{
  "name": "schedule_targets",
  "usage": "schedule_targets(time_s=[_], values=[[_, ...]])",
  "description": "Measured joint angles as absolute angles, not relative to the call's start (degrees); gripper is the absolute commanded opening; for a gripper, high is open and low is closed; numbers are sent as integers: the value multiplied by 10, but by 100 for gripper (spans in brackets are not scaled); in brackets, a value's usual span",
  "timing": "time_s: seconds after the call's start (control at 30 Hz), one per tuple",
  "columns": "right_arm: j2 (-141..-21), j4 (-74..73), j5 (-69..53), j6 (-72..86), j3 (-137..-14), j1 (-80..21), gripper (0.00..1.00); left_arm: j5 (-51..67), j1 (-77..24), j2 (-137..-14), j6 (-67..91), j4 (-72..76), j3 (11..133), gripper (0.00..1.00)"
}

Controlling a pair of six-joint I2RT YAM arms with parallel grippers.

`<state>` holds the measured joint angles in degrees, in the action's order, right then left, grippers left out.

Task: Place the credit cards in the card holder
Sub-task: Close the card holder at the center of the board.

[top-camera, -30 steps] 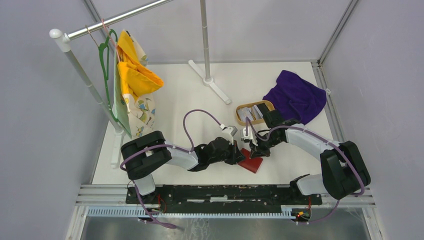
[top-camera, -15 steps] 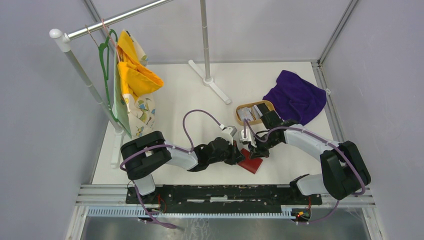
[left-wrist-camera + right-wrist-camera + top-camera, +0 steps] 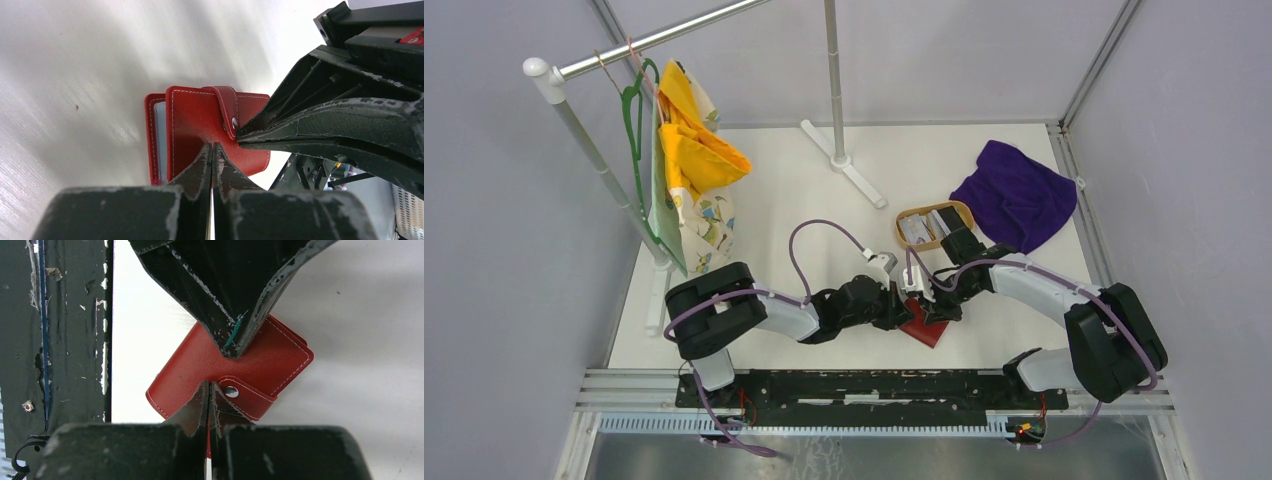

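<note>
The card holder (image 3: 927, 329) was spotted lying on the white bench (image 3: 774, 200), near the front edge and right between the two arms. Its tab was folded over the red cover, though whether the snap was actually done up couldn't be told. Both end effectors were parked on it, pretty much tip to tip.

The left end effector (image 3: 212, 148) was seen with its fingers pressed together. Nothing was clamped between them as far as could be made out, and the tips were set on the cover just below the tab. Same deal for the right end effector (image 3: 209, 386): fingers squeezed together, tips put down right beside the snap button.

In the left wrist view, a pale inner edge was visible between the covers.

The credit cards (image 3: 921, 229) could be seen in the tan oval tray (image 3: 960, 210), further back and apart from the holder. A purple cloth (image 3: 1014, 195) was bunched up just beside that tray.
</note>
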<state>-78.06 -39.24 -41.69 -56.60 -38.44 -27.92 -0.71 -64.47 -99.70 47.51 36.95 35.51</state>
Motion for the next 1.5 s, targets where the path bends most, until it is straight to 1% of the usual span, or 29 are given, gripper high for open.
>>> schedule_targets(time_s=[0.2, 0.3, 0.4, 0.63, 1.07, 1.1, 1.17, 1.27, 1.4, 1.5], values=[[-780, -390, -415, -554, -384, -280, 0, -7, -644, -994, 475, 370, 353, 2], [-780, -389, -414, -550, -384, -280, 0, -5, -644, -994, 475, 370, 352, 6], [-780, -388, -413, -547, -384, -280, 0, 3, -643, -992, 475, 372, 352, 7], [-780, -387, -413, -543, -384, -280, 0, 17, -643, -988, 477, 407, 349, 4], [-780, -388, -414, -543, -384, -279, 0, 33, -638, -1008, 499, 444, 354, 3], [-780, -389, -416, -547, -385, -276, 2, 33, -638, -1008, 500, 443, 354, 3], [-779, -403, -423, -563, -389, -269, 12, 33, -637, -1008, 501, 448, 354, 3], [-769, -445, -442, -606, -401, -250, 25, 33, -637, -1008, 501, 448, 354, 2], [-722, -489, -468, -660, -412, -233, 37, 32, -637, -1003, 501, 447, 350, 2], [-677, -494, -476, -675, -412, -222, 46, 29, -637, -983, 495, 443, 339, 2]])
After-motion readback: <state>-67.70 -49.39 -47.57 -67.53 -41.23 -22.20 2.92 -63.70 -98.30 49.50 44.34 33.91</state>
